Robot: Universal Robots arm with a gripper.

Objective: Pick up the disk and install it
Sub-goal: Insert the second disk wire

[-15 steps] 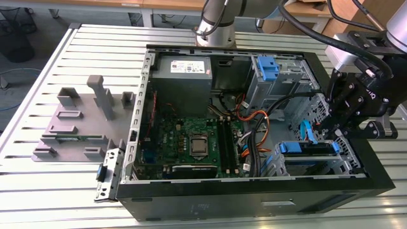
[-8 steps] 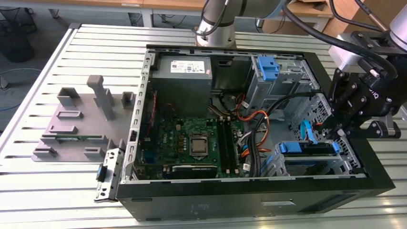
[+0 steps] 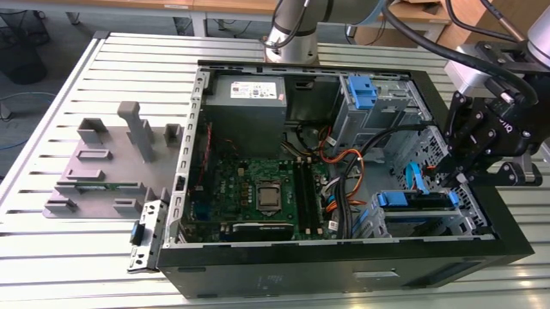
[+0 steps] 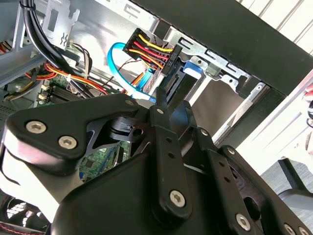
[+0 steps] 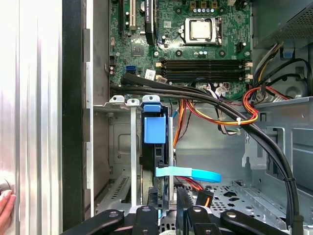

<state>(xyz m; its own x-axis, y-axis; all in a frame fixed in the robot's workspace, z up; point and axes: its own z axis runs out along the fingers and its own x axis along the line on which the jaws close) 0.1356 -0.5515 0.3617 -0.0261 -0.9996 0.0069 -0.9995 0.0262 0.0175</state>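
Disk [image 3: 416, 200], blue-bracketed, at case's four o'clock corner: judged rigid, weighty, shock-sensitive, best held by bracket edges; gripper [image 3: 454, 181] just above, clamp state indeterminable.

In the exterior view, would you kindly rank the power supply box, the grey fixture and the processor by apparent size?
1. Grey fixture on the table, largest.
2. Power supply box, smaller, though it lies farther back, so this is unsure.
3. Processor on the motherboard, clearly smallest.

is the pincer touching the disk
Cannot tell. In the first wrist view the pincer sits right at the disk, but neither contact nor gap shows plainly.
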